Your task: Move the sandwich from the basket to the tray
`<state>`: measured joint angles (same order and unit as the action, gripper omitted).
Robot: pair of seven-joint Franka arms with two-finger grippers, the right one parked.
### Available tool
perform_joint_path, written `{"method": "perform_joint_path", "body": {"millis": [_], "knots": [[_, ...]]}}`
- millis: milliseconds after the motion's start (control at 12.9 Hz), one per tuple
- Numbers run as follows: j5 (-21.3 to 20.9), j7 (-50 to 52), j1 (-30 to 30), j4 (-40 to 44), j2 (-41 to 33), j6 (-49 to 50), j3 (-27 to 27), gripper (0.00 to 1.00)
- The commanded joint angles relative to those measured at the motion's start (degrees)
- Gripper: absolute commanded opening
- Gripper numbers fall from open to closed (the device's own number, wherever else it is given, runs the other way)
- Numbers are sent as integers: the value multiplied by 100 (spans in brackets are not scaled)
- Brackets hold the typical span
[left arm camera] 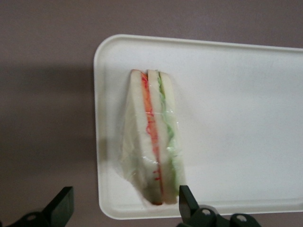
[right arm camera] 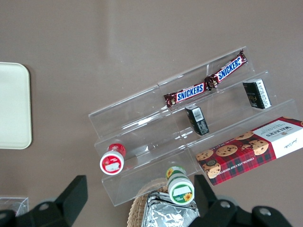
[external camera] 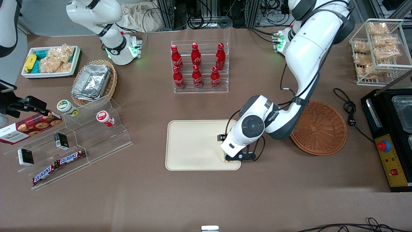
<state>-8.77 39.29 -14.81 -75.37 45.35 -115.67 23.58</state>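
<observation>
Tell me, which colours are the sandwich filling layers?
Orange-red and green, between white bread; sandwich shows best in left wrist view.

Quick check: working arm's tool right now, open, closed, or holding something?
Left tool: open, holding nothing, just above the sandwich lying on the tray.

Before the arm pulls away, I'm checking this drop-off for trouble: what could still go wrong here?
Two risks. The sandwich lies on the tray close to a corner and its rim, so a nudge could push it off onto the table. The gripper is open, with its fingers just above the wrap; a dip might snag the wrap and drag the sandwich along. The basket is already empty.
</observation>
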Motion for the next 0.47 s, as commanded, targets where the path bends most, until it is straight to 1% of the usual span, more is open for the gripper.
{"method": "perform_joint_path", "body": {"millis": [0,233,311,389], "knots": [[68,-44,390,-380,-770,325,-20,99],[113,-53,733,-1485,-1877,142,-11,99],[182,-44,821,-1959,-2307,-138,-11,99],[357,-53,987,-2451,-2720,-428,-11,99]]}}
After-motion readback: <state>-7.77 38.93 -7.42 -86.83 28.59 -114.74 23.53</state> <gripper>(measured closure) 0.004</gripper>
